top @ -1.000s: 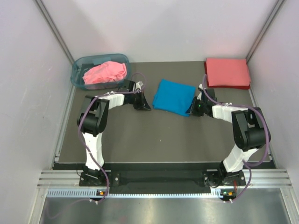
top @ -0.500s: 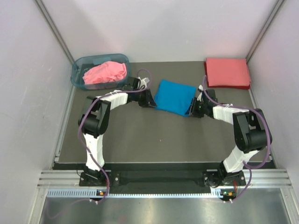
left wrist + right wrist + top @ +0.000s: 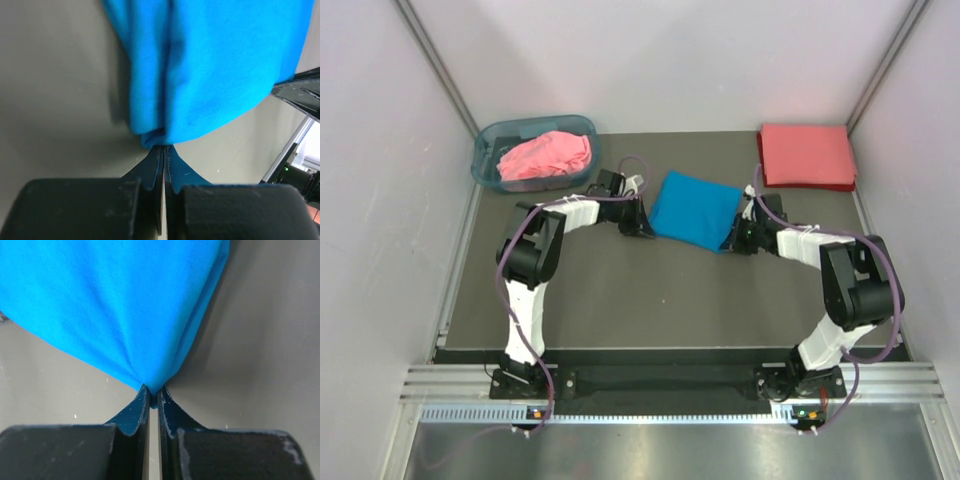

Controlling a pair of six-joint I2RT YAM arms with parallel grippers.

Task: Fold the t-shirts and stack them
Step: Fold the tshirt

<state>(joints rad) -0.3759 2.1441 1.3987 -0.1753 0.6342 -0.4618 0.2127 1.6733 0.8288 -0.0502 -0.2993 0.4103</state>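
Observation:
The bright blue t-shirt lies folded in the middle of the table. My left gripper is shut on its near left corner. My right gripper is shut on its near right corner. The coral-red t-shirt lies folded flat at the back right. The pink t-shirt is bunched inside the plastic basket at the back left.
The translucent blue-grey basket stands at the back left corner. White walls close in the table on three sides. The dark mat spreads in front of the blue shirt.
My left gripper has moved right from beside the blue shirt to its near left corner and closed on it. The right gripper has stayed at the near right corner.

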